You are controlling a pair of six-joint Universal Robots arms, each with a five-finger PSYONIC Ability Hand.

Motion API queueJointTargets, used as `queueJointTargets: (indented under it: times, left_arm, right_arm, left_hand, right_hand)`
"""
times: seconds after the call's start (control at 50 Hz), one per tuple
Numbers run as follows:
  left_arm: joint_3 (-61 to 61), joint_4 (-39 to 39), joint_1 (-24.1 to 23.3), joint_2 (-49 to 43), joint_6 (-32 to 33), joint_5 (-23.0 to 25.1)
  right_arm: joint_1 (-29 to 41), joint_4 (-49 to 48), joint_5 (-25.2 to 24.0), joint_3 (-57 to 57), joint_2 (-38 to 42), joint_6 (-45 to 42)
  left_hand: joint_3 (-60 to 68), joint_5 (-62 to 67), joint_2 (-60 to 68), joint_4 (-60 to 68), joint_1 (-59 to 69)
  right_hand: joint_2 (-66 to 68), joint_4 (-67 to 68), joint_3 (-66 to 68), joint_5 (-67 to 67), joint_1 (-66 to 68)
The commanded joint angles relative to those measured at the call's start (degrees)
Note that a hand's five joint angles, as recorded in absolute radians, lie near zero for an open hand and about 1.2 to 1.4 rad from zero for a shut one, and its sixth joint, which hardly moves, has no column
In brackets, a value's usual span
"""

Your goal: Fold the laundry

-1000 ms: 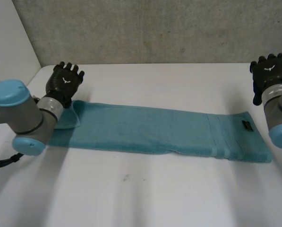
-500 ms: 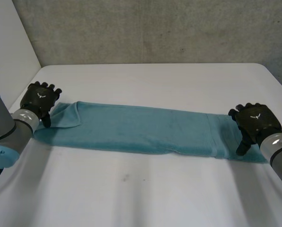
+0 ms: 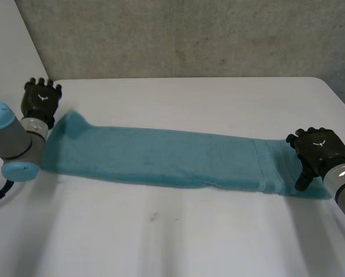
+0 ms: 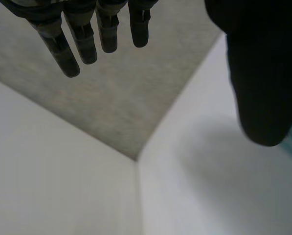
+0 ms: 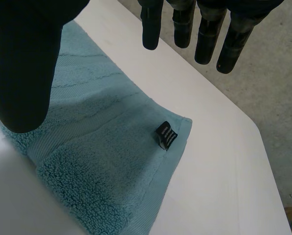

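Nearest, a wide band of bare white worktop (image 3: 172,242) lies open on the near side of both sets of fingers. Beyond it a teal towel (image 3: 160,158) stretches flat across the worktop as a long narrow strip, its long edges running from one hand to the other.

The right hand (image 3: 318,151) sits over the towel's right end. Its fingers (image 5: 150,29) are straight and spread, with the thumb (image 5: 23,63) well apart from them, clamped on nothing. Whether the hand touches the cloth cannot be told. Under that palm lie the towel's ribbed border and its short end edge. A small black label (image 5: 166,134) sits on the cloth below the fingertips, just beside the far corner. Past those fingertips runs a stretch of bare worktop, then the worktop's edge.

The left hand (image 3: 40,99) is raised just beyond the towel's left end, near the worktop's far left corner, with the cloth's lifted corner beside its wrist. In the left wrist view its fingers are straight and apart from the thumb, holding nothing, and a sliver of teal shows beside the thumb. Ahead of these fingertips the white side wall (image 3: 10,52) meets the grey concrete wall (image 3: 189,34).

Between the towel's far edge and the concrete wall the worktop lies open.
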Motion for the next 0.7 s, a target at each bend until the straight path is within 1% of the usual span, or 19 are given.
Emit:
queueJointTargets:
  times: [0.02, 0.06, 0.08, 0.16, 0.18, 0.22, 0.28, 0.36, 0.38, 0.4, 0.42, 0.44, 0.48, 0.5, 0.54, 0.56, 0.58, 0.64, 0.7]
  left_arm:
    - [-6.7, 3.7, -0.1, 6.4, -0.3, -2.3]
    - [-11.1, 3.5, -0.8, 10.2, -0.3, -2.3]
    - [-11.1, 3.5, -0.8, 10.3, -0.3, -2.3]
    - [-17.9, 2.9, -1.6, 16.7, -0.6, -2.3]
    - [-17.9, 2.9, -1.6, 16.7, -0.6, -2.3]
    - [-22.3, 2.5, -3.0, 20.4, -1.2, -2.3]
    - [-24.5, 2.3, -3.7, 22.4, -1.9, -2.4]
    - [-30.1, 1.4, -5.8, 26.7, -6.1, -2.6]
    - [-31.3, 0.6, -6.7, 27.7, -8.1, -2.7]
    - [-31.3, 0.6, -6.7, 27.7, -8.1, -2.7]
    - [-32.1, -0.4, -7.6, 28.2, -10.3, -2.7]
    - [-32.1, -0.4, -7.6, 28.2, -10.3, -2.7]
    - [-32.9, -3.9, -9.1, 29.2, -14.7, -2.9]
    - [-32.9, -4.0, -9.1, 29.2, -14.7, -2.9]
    - [-33.1, -7.7, -9.7, 30.1, -19.0, -3.0]
    - [-33.1, -7.7, -9.7, 30.1, -19.0, -3.0]
    - [-33.1, -9.2, -9.7, 30.2, -20.7, -3.0]
    - [-33.1, -10.6, -9.8, 30.2, -23.5, -3.0]
    - [-33.1, -10.6, -9.7, 30.1, -24.7, -3.0]
  right_arm:
    - [-0.2, 0.0, -0.1, 0.4, 0.0, 0.4]
    - [-0.2, 0.0, -0.2, 0.3, 0.0, 0.7]
    - [-0.5, 0.1, -0.2, 0.3, 0.0, 1.1]
    - [-1.6, 0.2, -0.5, 0.2, -0.1, 1.8]
    - [-2.1, 0.3, -0.9, 0.0, -0.1, 2.0]
    - [-2.8, 0.5, -1.3, 0.0, -0.3, 2.2]
    - [-4.5, 0.9, -2.5, -0.2, -0.5, 2.3]
    - [-6.5, 1.6, -4.8, -0.2, -0.4, 2.1]
    - [-6.5, 1.6, -4.8, -0.2, -0.4, 2.1]
    - [-6.8, 2.4, -5.2, -0.3, -0.4, 2.1]
    - [-6.8, 2.4, -5.2, -0.3, -0.4, 2.1]
    - [-7.1, 3.3, -5.3, -0.4, -0.3, 2.1]
    - [-7.3, 4.3, -5.4, -0.6, 0.0, 1.8]
    - [-7.4, 5.0, -5.8, -0.7, 0.0, 1.7]
    - [-7.5, 5.3, -6.0, -0.8, 0.1, 1.6]
    - [-7.6, 5.3, -6.0, -0.8, 0.2, 1.6]
    - [-7.6, 5.1, -6.1, -0.8, 0.4, 1.7]
    - [-7.7, 4.8, -6.1, -0.8, 1.2, 1.7]
    - [-7.6, 4.7, -6.1, -0.9, 2.9, 1.5]
  left_hand:
    - [-1.4, -1.9, -0.9, -0.7, -0.3]
    - [-1.7, -2.2, -1.2, -1.0, -0.6]
    - [-1.7, -2.2, -1.2, -1.0, -0.6]
    - [-2.2, -2.7, -1.7, -1.5, -1.2]
    - [-2.2, -2.7, -1.7, -1.6, -1.2]
    - [-2.4, -2.9, -1.9, -1.7, -1.3]
    - [-2.4, -2.9, -1.9, -1.7, -1.3]
    - [-2.4, -2.9, -1.9, -1.7, -1.3]
    - [-2.4, -2.9, -1.9, -1.7, -1.3]
    - [-2.4, -2.9, -1.9, -1.7, -1.3]
    - [-2.4, -2.9, -1.9, -1.7, -1.3]
    - [-2.4, -2.9, -1.9, -1.7, -1.3]
    - [-2.4, -2.9, -1.9, -1.7, -1.3]
    - [-2.4, -2.9, -1.9, -1.7, -1.3]
    - [-2.4, -2.9, -1.9, -1.7, -1.3]
    - [-2.4, -2.9, -1.9, -1.7, -1.3]
    - [-2.4, -2.9, -1.9, -1.7, -1.3]
    - [-2.4, -2.9, -1.9, -1.7, -1.3]
    - [-2.4, -2.9, -1.9, -1.7, -1.3]
  right_hand:
    - [-2.8, -3.5, -2.4, -4.0, -2.1]
    - [-2.8, -3.5, -2.4, -4.0, -2.1]
    - [-2.8, -3.5, -2.4, -4.0, -2.1]
    - [-2.8, -3.5, -2.4, -4.0, -2.1]
    - [-2.8, -3.5, -2.4, -4.0, -2.1]
    - [-2.8, -3.5, -2.4, -4.0, -2.1]
    - [-2.8, -3.5, -2.4, -4.0, -2.1]
    - [-2.8, -3.5, -2.4, -4.0, -2.1]
    - [-2.8, -3.5, -2.4, -4.0, -2.1]
    - [-2.1, -2.8, -1.7, -3.3, -1.4]
    - [-2.1, -2.8, -1.7, -3.2, -1.4]
    - [-2.1, -2.8, -1.7, -3.2, -1.4]
    - [-0.9, -1.6, -0.5, -2.1, -0.2]
    - [-0.1, -0.7, 0.3, -1.2, 0.6]
    - [0.6, -0.1, 1.0, -0.5, 1.3]
    - [1.3, 0.6, 1.7, 0.1, 2.0]
    - [1.8, 1.1, 2.2, 0.6, 2.5]
    - [3.0, 2.3, 3.4, 1.8, 3.7]
    - [7.0, 6.3, 7.4, 5.8, 7.7]
